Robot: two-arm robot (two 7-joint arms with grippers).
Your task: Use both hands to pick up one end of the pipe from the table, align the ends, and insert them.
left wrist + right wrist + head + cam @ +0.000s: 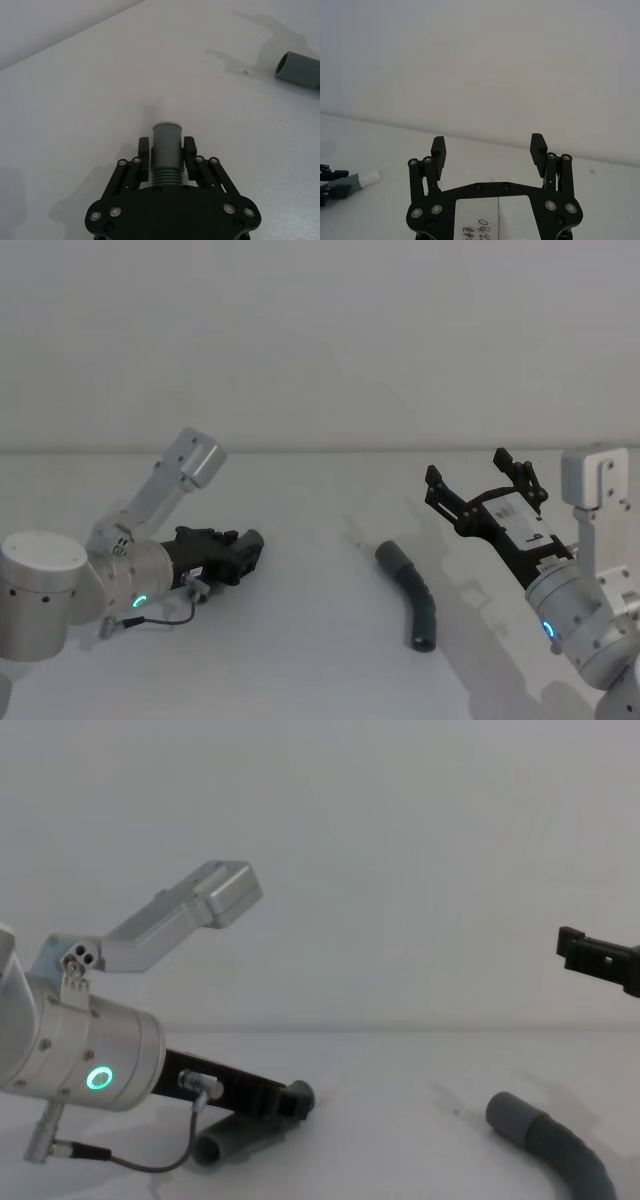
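On the left of the white table (320,660), my left gripper (248,548) lies low, shut on one ribbed grey pipe piece (166,145). That piece's smooth cuff pokes out past the fingers, and its tail trails under the gripper (238,1141). The other curved pipe piece (412,592) lies loose at centre right, with its wider socket cuff (299,70) facing the left gripper. My right gripper (487,480) hangs open in the air, above and to the right of that piece, with nothing between its fingers (438,151).
A plain white wall (320,340) stands behind the table. Bare table surface lies between the two pipe pieces. A thin black cable (150,1160) loops under the left wrist.
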